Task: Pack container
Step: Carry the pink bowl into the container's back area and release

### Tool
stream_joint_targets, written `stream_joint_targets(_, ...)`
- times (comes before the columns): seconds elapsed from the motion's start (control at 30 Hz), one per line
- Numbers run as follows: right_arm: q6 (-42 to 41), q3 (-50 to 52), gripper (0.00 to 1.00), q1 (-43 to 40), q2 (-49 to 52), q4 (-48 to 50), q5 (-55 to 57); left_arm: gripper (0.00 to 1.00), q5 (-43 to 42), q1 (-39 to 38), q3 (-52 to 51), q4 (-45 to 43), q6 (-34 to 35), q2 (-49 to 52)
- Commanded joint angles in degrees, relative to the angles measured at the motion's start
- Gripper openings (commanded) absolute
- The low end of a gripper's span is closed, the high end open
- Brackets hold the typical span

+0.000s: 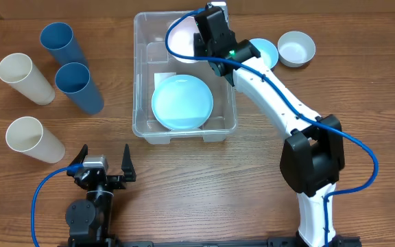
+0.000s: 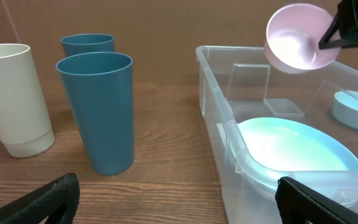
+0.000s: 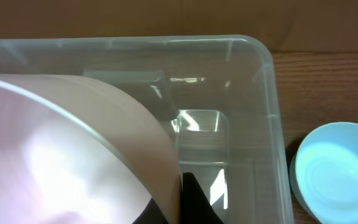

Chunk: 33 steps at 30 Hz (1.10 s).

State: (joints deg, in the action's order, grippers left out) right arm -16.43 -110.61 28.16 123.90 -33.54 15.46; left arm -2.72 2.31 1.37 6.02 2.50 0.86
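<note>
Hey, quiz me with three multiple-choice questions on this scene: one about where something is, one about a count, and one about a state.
1. Where is the blue plate? A in the container; B beside it; C under it.
2. How many cups are there? A two; B four; C six.
3. The right gripper is: A open; B shut on the pink bowl; C out of view.

Answers:
1 A, the plate lies on the container's floor.
2 B, two blue and two cream ones stand left of the container.
3 B, it pinches the bowl's rim above the container.
</note>
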Motion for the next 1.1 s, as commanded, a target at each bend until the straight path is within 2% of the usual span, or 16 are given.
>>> stream_joint_targets(0.0, 0.2, -0.4, 0.04, -1.0, 3.1, 1.6, 0.6, 1.0, 0.2, 0.3, -0.2, 0.0, -1.3, -0.5)
stream_joint_targets(0.27, 0.2, -0.4, 0.04, -2.5, 7.6, 4.3, 0.6, 1.0, 0.2, 0.3, -0.2, 0.0, -1.3, -0.5)
stream_joint_targets(0.43, 0.2, -0.4, 0.21, -2.5, 7.9, 5.2, 0.6, 1.0, 0.2, 0.3, -0.2, 0.0, -1.3, -0.5)
stream_joint_targets(0.7, 1.5, -1.2, 0.22, -2.4, 7.8, 4.7, 1.5, 1.0, 0.2, 0.3, -0.2, 0.0, -1.3, -0.5)
stream_joint_targets(0.77, 1.7, -4.7, 0.27, -1.7, 7.6, 0.8, 1.4, 1.0, 0.2, 0.3, -0.2, 0.0, -1.3, -0.5)
stream_joint_targets(0.83, 1.7, -10.9, 0.37, -0.7, 7.0, -5.4, 1.4, 1.0, 0.2, 0.3, -0.2, 0.0, -1.3, -0.5)
stream_joint_targets(0.87, 1.7, -16.2, 0.5, -0.2, 6.4, -10.6, 1.4, 1.0, 0.2, 0.3, -0.2, 0.0, -1.3, -0.5)
stream_joint_targets(0.97, 0.3, -28.4, 0.61, -0.5, 5.2, -21.4, 1.5, 1.0, 0.2, 0.3, -0.2, 0.0, -1.3, -0.5)
stream_joint_targets(1.07, -4.8, -37.1, 0.66, -5.2, 4.5, -29.0, 1.4, 1.0, 0.2, 0.3, -0.2, 0.0, -1.3, -0.5)
